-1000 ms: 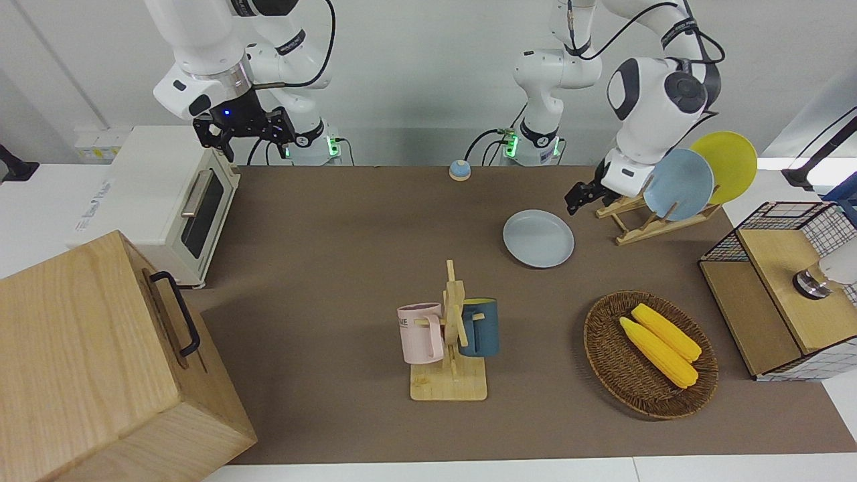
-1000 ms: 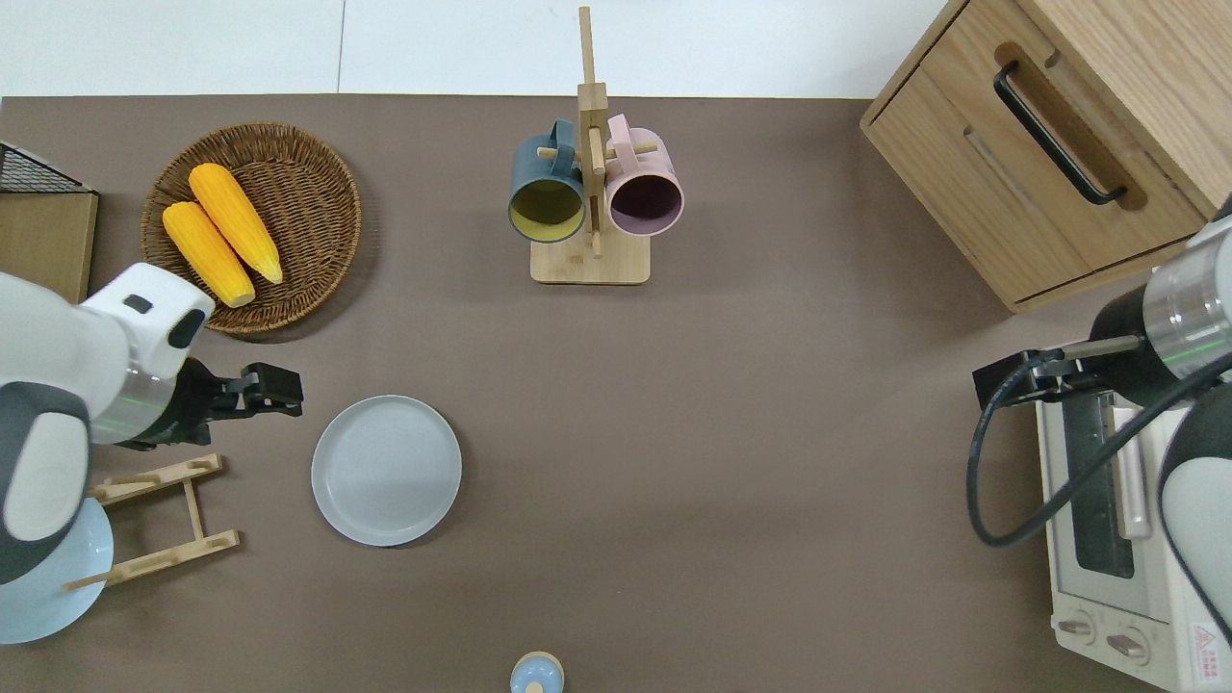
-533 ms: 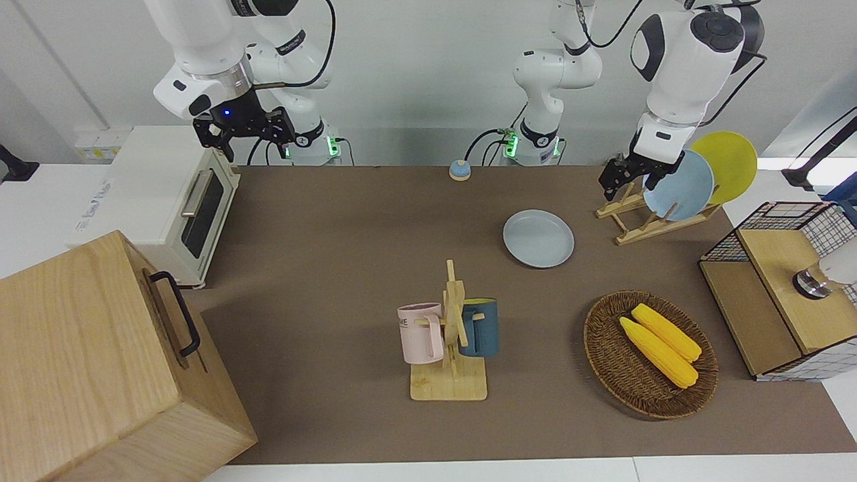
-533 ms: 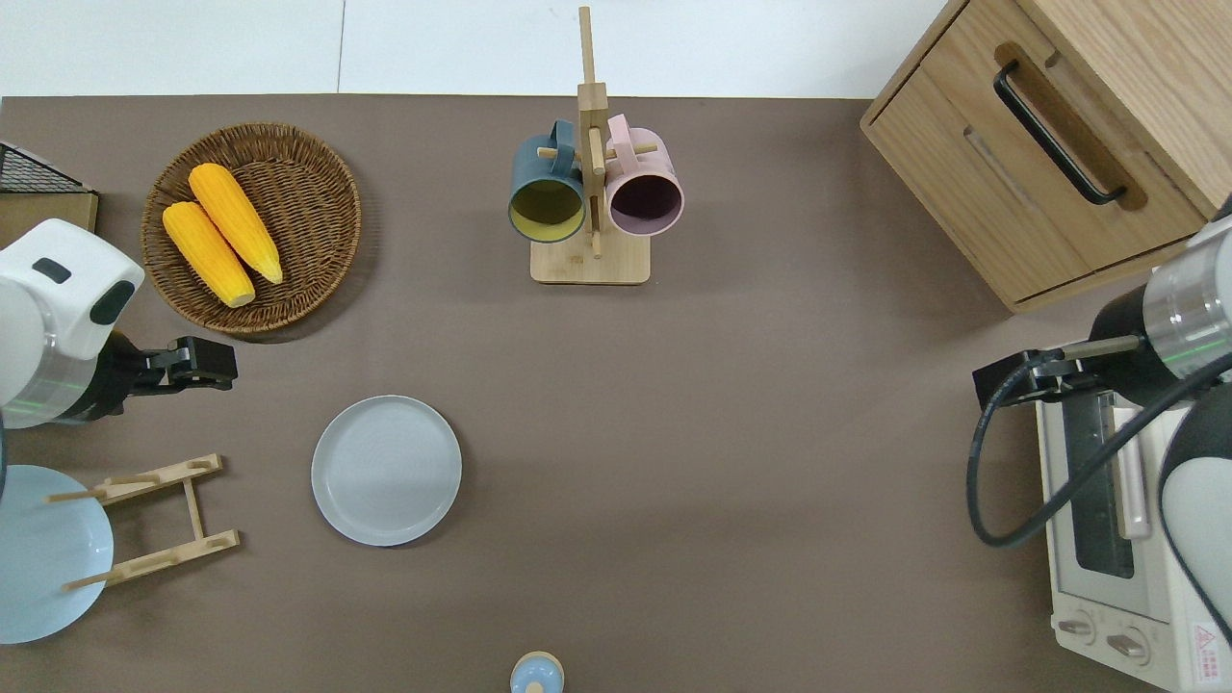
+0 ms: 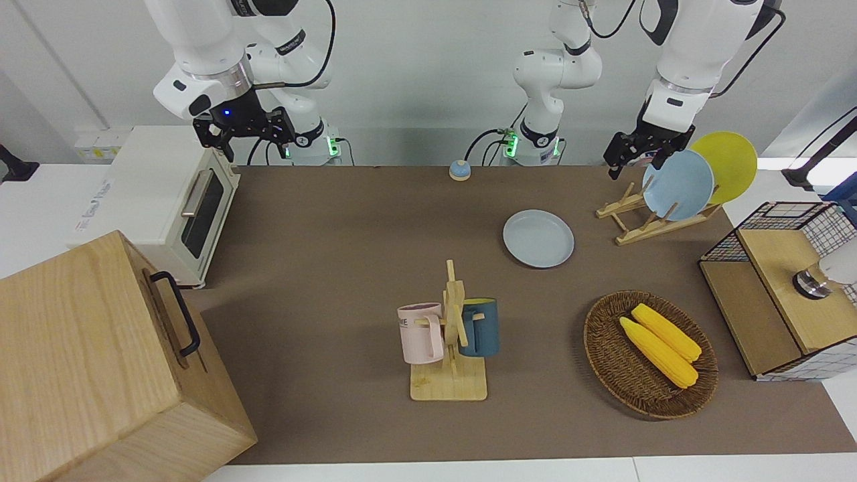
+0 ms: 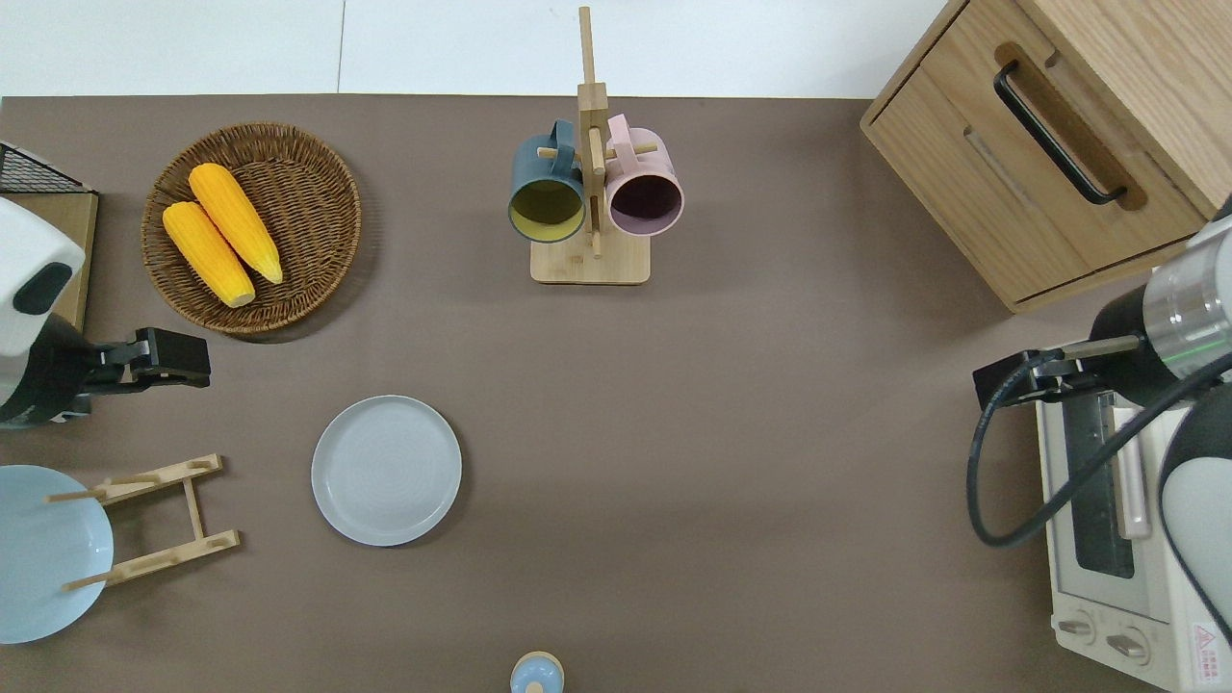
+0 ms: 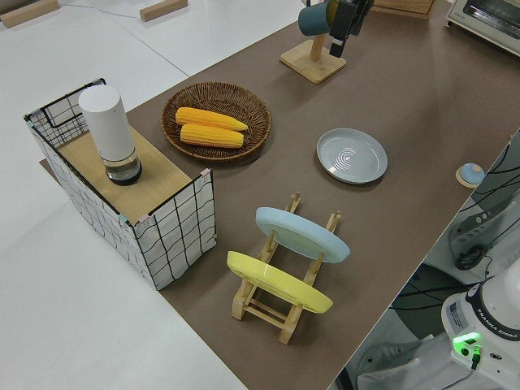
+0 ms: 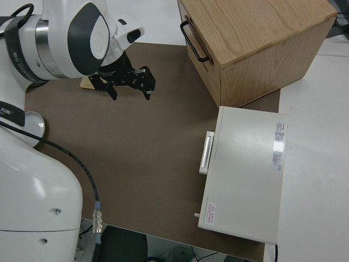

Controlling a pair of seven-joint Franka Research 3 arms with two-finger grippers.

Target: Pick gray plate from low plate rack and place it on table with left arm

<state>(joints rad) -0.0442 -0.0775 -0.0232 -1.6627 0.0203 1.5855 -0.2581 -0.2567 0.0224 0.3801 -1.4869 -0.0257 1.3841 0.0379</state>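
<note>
The gray plate [image 6: 386, 471] lies flat on the tabletop [image 6: 731, 433], just beside the low plate rack [image 6: 159, 521] and apart from it, toward the right arm's end. The left gripper [image 6: 168, 350] hangs in the air and holds nothing; it is fully open. A light blue plate [image 5: 677, 185] stands in the rack. The right arm is parked.
</note>
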